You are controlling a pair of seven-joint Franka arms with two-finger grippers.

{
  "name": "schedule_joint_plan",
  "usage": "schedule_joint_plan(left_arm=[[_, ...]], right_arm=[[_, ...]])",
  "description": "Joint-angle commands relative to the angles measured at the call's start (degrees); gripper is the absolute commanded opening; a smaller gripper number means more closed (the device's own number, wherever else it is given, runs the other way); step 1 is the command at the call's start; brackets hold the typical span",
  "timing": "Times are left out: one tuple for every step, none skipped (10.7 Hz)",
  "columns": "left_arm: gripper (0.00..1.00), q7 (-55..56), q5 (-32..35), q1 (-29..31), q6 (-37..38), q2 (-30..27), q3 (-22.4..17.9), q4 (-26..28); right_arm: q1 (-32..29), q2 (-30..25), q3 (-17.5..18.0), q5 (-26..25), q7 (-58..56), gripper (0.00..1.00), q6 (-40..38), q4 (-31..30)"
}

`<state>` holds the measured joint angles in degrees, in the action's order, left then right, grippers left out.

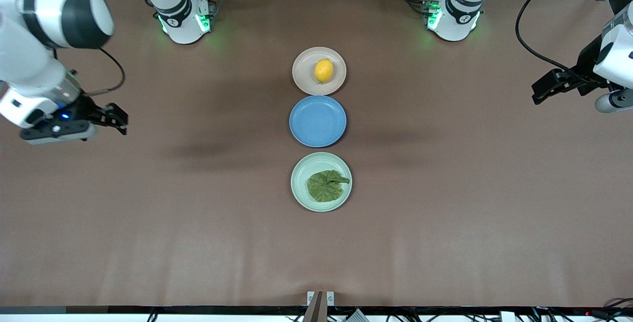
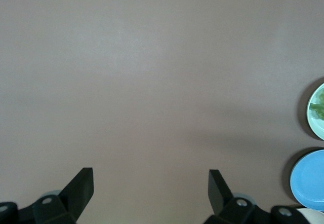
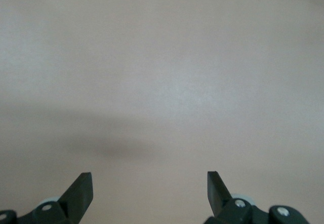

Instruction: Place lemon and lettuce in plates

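Three round shallow plates in a single row at mid-table, on a brown table covering (image 1: pixel 445 213).

- Beige-pink matte plate (image 1: pixel 302 75): farthest from the front camera. Small oval bright yellow lemon (image 1: pixel 323 70) resting in it, slightly toward the left arm's end of the plate.
- Blue plate (image 1: pixel 317 121): between the other two, just beside each, nothing in it.
- Pale mint green matte plate (image 1: pixel 301 172): nearest to the front camera. Dark green wrinkly lettuce leaf (image 1: pixel 326 185) lying in it, short stem tip pointing toward the left arm's end of the table.

Left gripper (image 1: pixel 540 91): raised over bare table covering at the left arm's end, well apart from the plates. Fingers (image 2: pixel 81 186) spread wide in the left wrist view, nothing between them. Edges of the mint green plate (image 2: pixel 313 127) and blue plate (image 2: pixel 309 178) visible at the margin of that view.

Right gripper (image 1: pixel 117 116): raised over bare table covering at the right arm's end, well apart from the plates. Fingers (image 3: pixel 81 188) spread wide in the right wrist view, nothing between them; mostly table covering visible there.
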<state>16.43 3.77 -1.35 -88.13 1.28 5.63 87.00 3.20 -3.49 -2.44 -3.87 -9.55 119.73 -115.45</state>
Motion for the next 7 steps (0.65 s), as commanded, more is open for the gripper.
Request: schedule_joint_plan(left_arm=[[1.00, -1.49, -1.31, 0.56, 0.68, -0.93, 0.35, 0.54], [1.00, -1.49, -1.31, 0.65, 0.68, -0.93, 0.35, 0.54], [1.00, -1.58, -1.31, 0.73, 0.68, -0.93, 0.26, 0.46], [1.00, -1.58, -1.31, 0.73, 0.68, -1.01, 0.26, 0.45], [1.00, -1.58, -1.23, 0.73, 0.68, -1.01, 0.26, 0.45], [1.00, -2.10, -1.23, 0.73, 0.68, -1.01, 0.26, 0.45], [1.00, -3.58, -1.14, 0.65, 0.68, -1.01, 0.35, 0.45]], right_arm=[[-0.82, -0.20, -2.48, 4.66, -5.39, 1.00, -13.16, 10.21], [-1.00, -0.20, -2.57, 4.66, -4.87, 1.00, -16.25, 12.25], [-1.09, -0.20, -2.57, 4.83, -4.08, 1.00, -18.28, 13.92], [-1.52, -0.11, -2.57, 5.62, -2.16, 1.00, -20.04, 15.59], [-2.23, -0.11, -2.31, 6.84, -0.57, 1.00, -22.32, 17.26], [-2.84, 0.41, -2.04, 7.90, -0.03, 1.00, -24.09, 20.06], [-3.20, 1.81, -1.69, 8.00, 1.62, 1.00, -26.45, 23.31]])
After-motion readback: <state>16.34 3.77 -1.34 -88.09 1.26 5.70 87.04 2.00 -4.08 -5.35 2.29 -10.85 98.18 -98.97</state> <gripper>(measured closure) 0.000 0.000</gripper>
